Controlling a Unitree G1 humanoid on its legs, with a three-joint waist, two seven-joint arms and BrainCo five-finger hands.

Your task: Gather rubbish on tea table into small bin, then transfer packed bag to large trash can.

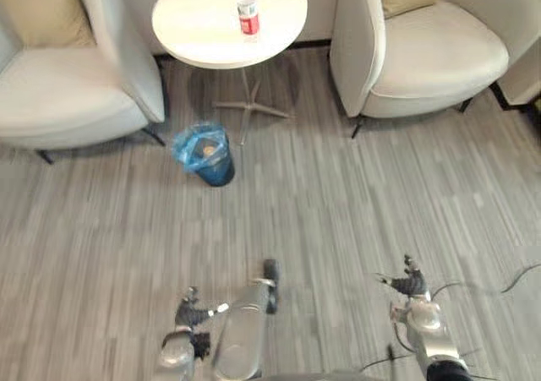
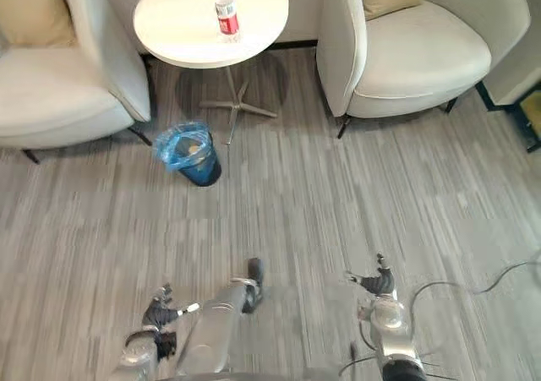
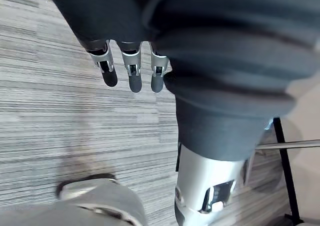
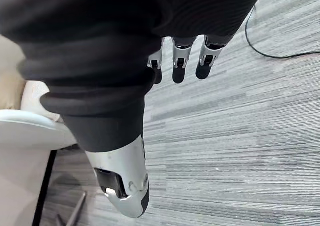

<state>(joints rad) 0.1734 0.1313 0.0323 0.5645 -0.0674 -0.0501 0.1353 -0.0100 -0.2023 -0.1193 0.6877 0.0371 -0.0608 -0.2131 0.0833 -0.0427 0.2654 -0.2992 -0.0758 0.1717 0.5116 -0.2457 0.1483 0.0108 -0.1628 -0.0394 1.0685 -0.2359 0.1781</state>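
First, check the two hands nearest you: the left hand (image 3: 131,73) and the right hand (image 4: 180,60) each hang above the grey carpet (image 1: 338,204) with fingers straight, holding nothing. Farther out, at 11 o'clock, you find the small bin (image 1: 216,173) standing upright on the carpet, lined with a blue bag (image 1: 188,140) and with a pale item lying inside. Beyond it, at 12 o'clock, the round tea table (image 1: 194,26) carries one upright bottle (image 1: 247,9) with a red label, flanked by one armchair (image 1: 59,94) at 10 o'clock and another armchair (image 1: 431,56) at 2 o'clock.
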